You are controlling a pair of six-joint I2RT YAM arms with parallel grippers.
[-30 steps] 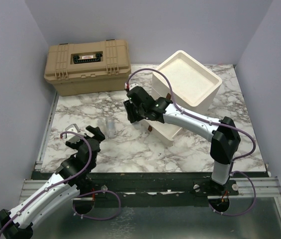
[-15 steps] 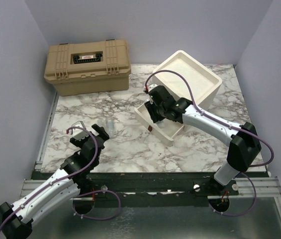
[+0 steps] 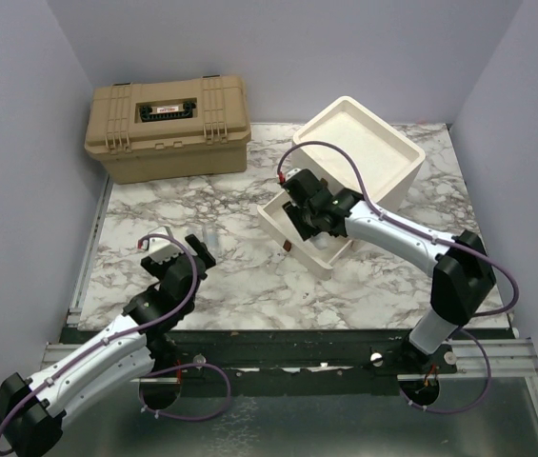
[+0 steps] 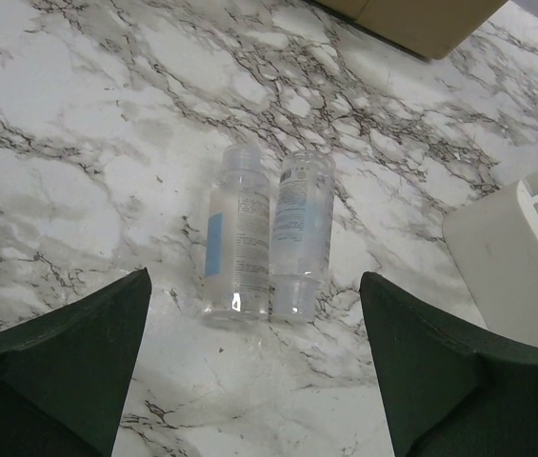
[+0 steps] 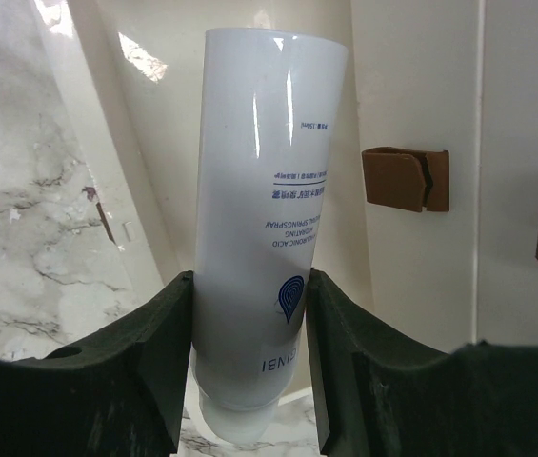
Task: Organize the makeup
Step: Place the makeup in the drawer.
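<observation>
Left pincer [image 4: 254, 286]: jaws spread wide, holding nothing. It hangs over the near-left part of the worktop [image 3: 249, 286].

The two clear bottles [image 4: 270, 233] lie flat on the marble, side by side and touching along their length. In your left wrist view they sit between the two fingers and just beyond the tips, with neither finger touching them. The left bottle has a blue patch on its label. I can't tell which way either cap points.

Right pincer [image 5: 249, 276]: clamped on the white tube [image 5: 264, 171], with one finger flat on each side near its lower end. The far end of the tube tilts towards the wrist camera. There is blue print and a small blue logo on the face towards you.

From the top view, that pincer and tube are over the open drawer [image 3: 299, 249]. The drawer is pulled out of the near-left face of the cream drawer unit [image 3: 364, 143]. In the right wrist view the drawer's pale inner walls are behind the tube. Brown pulls [image 5: 404, 179] on the unit's front show to the right. I can't tell whether the tube touches the drawer floor.

The tan toolbox [image 3: 167, 127] sits closed at the far left, well apart from both arms.
</observation>
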